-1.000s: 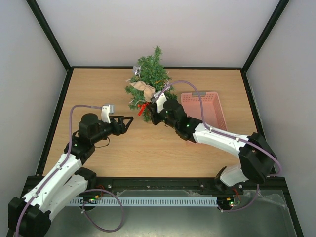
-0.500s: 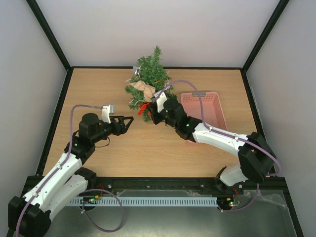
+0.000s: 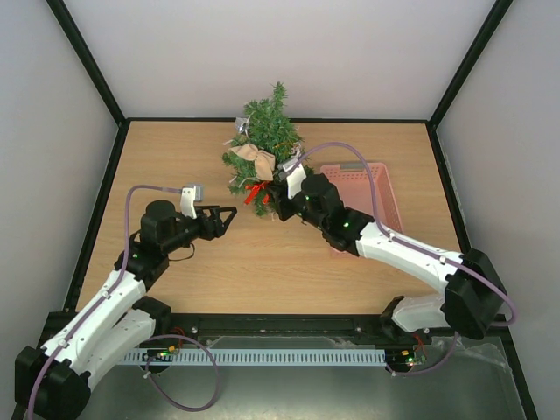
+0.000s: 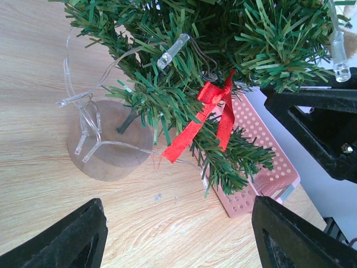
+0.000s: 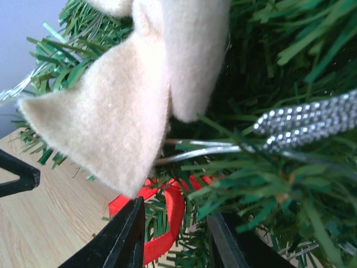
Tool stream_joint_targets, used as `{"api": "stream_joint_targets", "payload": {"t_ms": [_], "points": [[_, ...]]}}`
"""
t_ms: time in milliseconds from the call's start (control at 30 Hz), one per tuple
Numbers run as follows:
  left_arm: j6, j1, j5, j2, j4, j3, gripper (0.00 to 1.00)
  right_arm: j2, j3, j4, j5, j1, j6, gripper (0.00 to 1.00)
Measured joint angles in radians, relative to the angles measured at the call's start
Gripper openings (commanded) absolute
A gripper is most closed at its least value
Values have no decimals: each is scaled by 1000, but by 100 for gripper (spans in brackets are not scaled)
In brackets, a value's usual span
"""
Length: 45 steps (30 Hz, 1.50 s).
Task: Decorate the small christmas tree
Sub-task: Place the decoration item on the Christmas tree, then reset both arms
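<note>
**Right in among the lower branches: one gripper barely parted, the other wide**

Nearest the arm bases, the left gripper (image 3: 230,213) hovers over the wooden table (image 3: 166,157). Its jaws are wide apart and empty, and it points at the small christmas tree (image 3: 271,129) without touching it. A little farther in, the right gripper (image 5: 175,220) sits among the tree's lower branches. Its fingers stand slightly parted, with needles and a loop of the red ribbon bow (image 4: 215,99) in the gap, and no pinch on either can be made out. The tree stands on its pale round base (image 4: 106,148) toward the table's far edge, about mid-width. Higher in the branches hang a beige felt bow (image 5: 131,89) and a silver glitter ribbon (image 5: 307,120), with clear light bulbs (image 4: 170,51) threaded among them. Just right of the tree sits the pink basket (image 3: 378,168).
</note>
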Motion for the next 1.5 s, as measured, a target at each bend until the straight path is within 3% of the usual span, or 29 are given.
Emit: {"api": "stream_joint_targets", "payload": {"t_ms": [400, 467, 567, 667, 900, 1100, 1300, 1500], "points": [[41, 0, -46, -17, -76, 48, 83, -188, -51, -148, -85, 0, 27, 47], [51, 0, -61, -22, -105, 87, 94, -249, -61, -183, -92, 0, 35, 52], [71, 0, -82, -24, -145, 164, 100, -328, -64, -247, -90, 0, 49, 66], [92, 0, -105, -34, -193, 249, 99, -401, -60, -335, -50, 0, 81, 100], [140, 0, -187, -82, -301, 442, 99, -497, 85, -577, 169, 0, 207, 98], [153, 0, -218, -132, -357, 524, 99, -627, 154, -668, 338, 0, 328, 98], [148, 0, -219, -173, -386, 485, 99, -742, 147, -713, 427, 0, 395, 98], [118, 0, -214, -230, -402, 366, 99, -843, 25, -714, 471, 0, 453, 98]]}}
